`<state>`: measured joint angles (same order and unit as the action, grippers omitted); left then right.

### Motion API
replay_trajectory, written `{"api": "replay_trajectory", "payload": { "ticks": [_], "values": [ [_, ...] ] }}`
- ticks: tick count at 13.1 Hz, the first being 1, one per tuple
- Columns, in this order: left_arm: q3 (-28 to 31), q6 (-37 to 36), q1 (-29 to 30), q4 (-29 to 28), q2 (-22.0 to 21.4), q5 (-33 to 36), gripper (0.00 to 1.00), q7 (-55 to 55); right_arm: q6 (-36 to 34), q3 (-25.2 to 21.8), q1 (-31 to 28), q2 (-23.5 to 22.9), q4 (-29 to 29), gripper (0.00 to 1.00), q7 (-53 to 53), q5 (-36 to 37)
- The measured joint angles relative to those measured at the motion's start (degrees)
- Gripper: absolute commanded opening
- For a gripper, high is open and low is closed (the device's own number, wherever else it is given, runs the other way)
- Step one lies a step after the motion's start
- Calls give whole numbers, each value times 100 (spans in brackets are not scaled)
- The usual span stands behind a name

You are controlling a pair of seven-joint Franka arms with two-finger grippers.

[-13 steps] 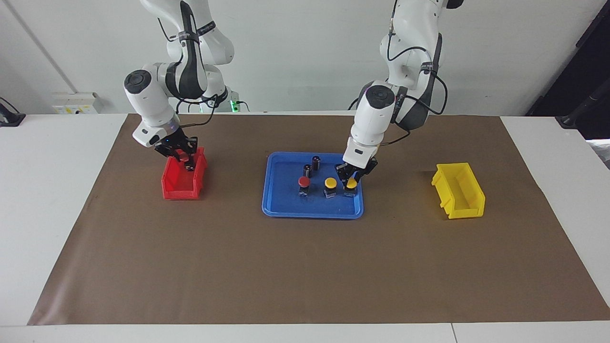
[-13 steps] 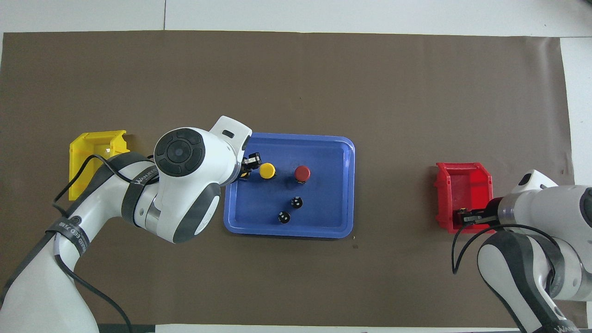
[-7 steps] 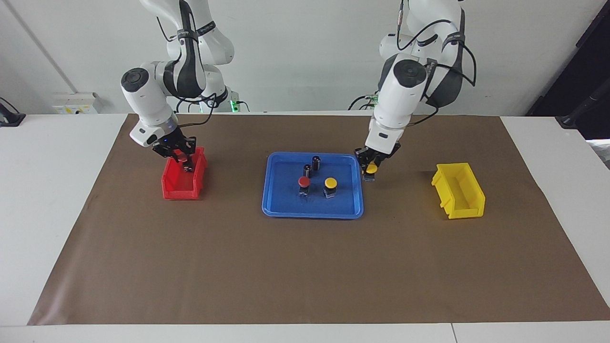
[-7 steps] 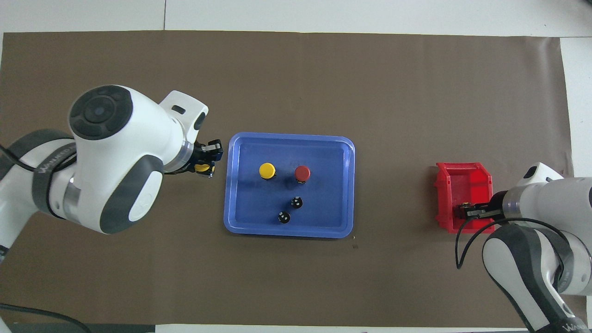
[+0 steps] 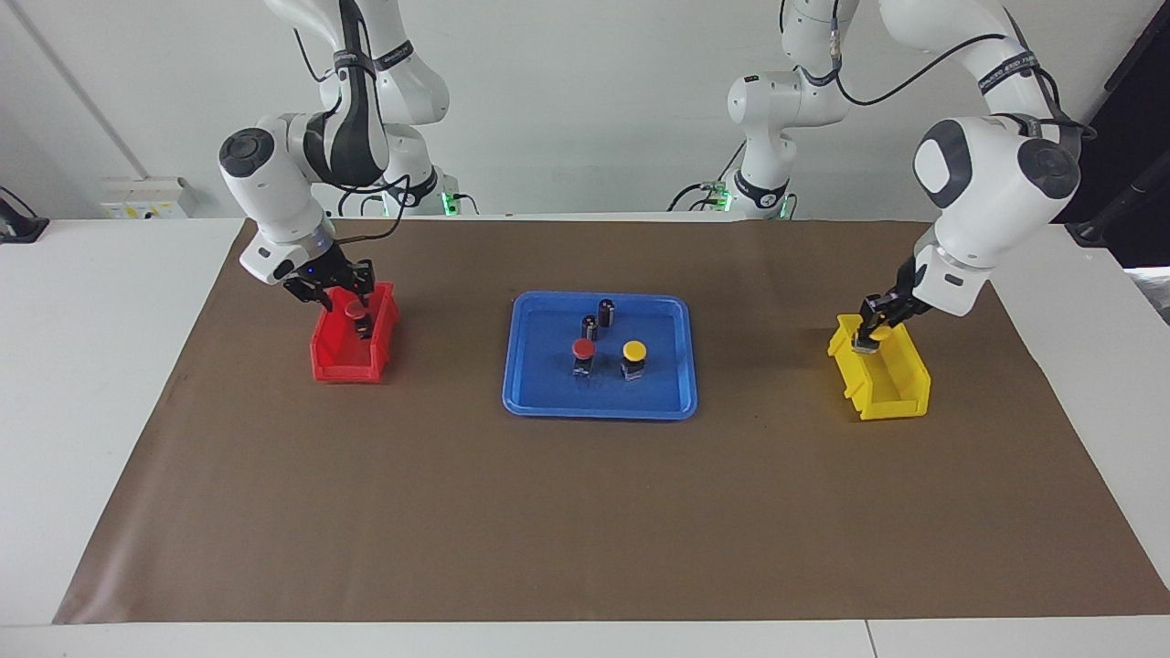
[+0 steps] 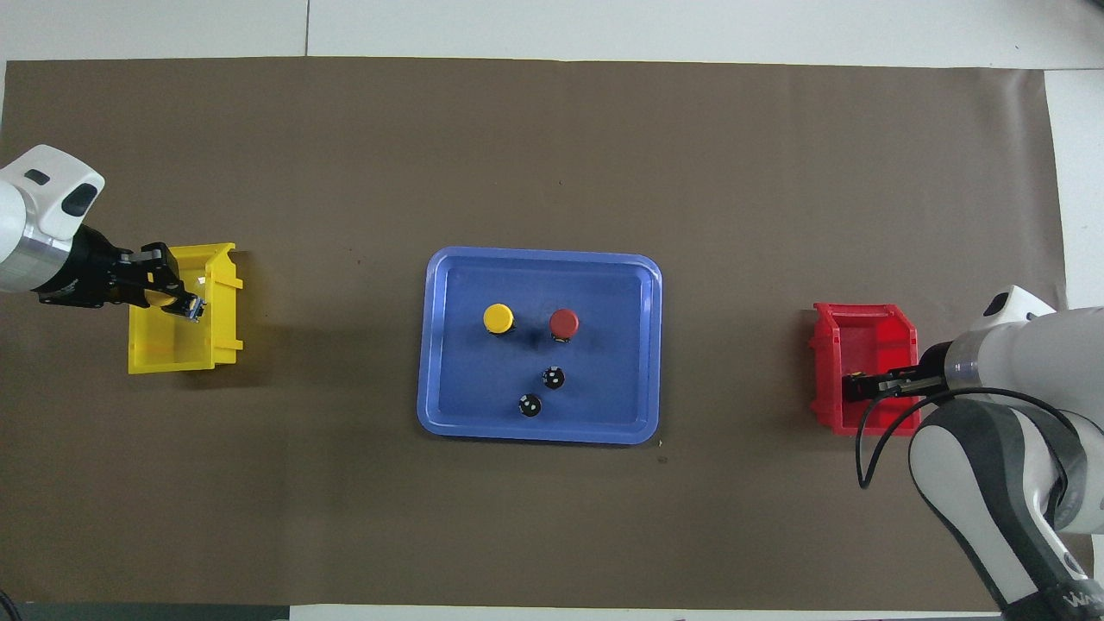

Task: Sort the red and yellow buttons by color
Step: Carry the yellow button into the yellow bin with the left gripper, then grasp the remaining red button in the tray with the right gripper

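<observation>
One camera sits high across the table from the robots and looks back at them, so both arm bases and the wall fill the top of its view. The other hangs above the robots' own end and looks steeply down and forward; arms enter from its bottom corners. Both stand well back and share the brown mat [image 5: 585,512], the blue tray [image 5: 599,402] [image 6: 539,431], the red bin [image 5: 343,370] [image 6: 832,414] and the yellow bin [image 5: 891,402] [image 6: 172,362], half a turn apart.
</observation>
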<state>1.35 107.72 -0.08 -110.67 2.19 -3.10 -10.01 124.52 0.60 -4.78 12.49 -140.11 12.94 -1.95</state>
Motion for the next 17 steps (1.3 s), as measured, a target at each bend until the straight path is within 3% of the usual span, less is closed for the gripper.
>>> {"api": "replay_trajectory", "payload": {
  "ticks": [3, 5, 8, 10, 13, 16, 17],
  "values": [
    [-8, 41, 349, -89, 0, 0, 4, 146, -713, 45, 171, -40, 764, 67, -98, -4],
    [-7, 256, 455, -268, 1, -1, 4, 259, -1026, 86, 751, -297, 1581, 69, -838, -11],
    [-74, 682, 431, -562, 19, -22, 4, 258, -1314, 172, 2191, -1418, 3321, 69, -2949, -10],
    [-107, 1029, 413, -861, 25, -34, 4, 255, -1006, 188, 2922, -2286, 4010, 70, -3932, 27],
    [-110, 1312, 413, -1166, 27, -37, 6, 255, -389, 183, 3450, -3153, 4188, 71, -4743, 289],
    [-110, 1364, 413, -1281, 23, -38, 13, 255, -158, 180, 3619, -3468, 4208, 70, -4937, 333],
    [-111, 1377, 413, -1313, 19, -38, 20, 255, -130, 180, 3627, -3490, 4200, 69, -4941, 333]
  ]
}}
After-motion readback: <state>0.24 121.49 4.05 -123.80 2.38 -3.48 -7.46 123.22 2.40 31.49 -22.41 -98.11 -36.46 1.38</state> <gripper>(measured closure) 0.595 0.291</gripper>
